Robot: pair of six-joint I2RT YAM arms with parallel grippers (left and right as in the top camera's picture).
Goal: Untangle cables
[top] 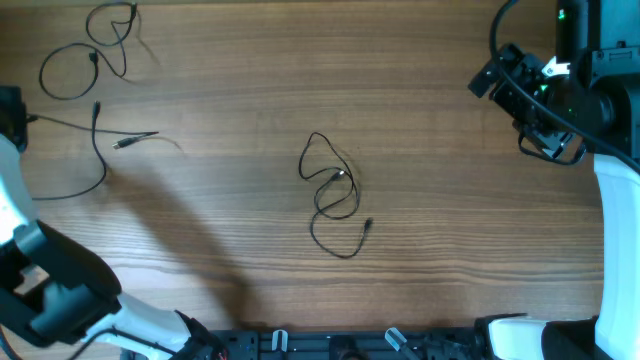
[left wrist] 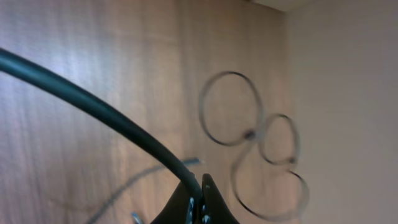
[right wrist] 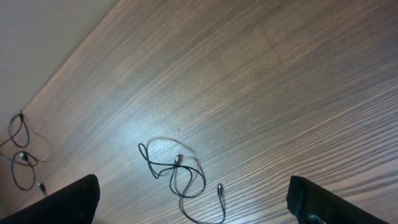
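Observation:
Three thin black cables lie on the wooden table. One is looped at the far left corner point(top: 92, 48) and shows blurred in the left wrist view point(left wrist: 255, 134). A second point(top: 100, 150) lies spread at the left, one strand running straight to my left gripper point(top: 12, 115). Its jaws point(left wrist: 200, 193) are pressed together, apparently on that strand. The third cable point(top: 332, 195) is a loose tangle at the table's middle, also seen in the right wrist view point(right wrist: 180, 177). My right gripper point(top: 520, 90) hangs high at the far right, open wide and empty point(right wrist: 193, 205).
The black cable held in my left gripper crosses the left wrist view. The left arm's body point(top: 55, 290) covers the near left corner. Robot bases line the near edge point(top: 340, 345). The table's far edge meets a pale wall point(left wrist: 336, 93).

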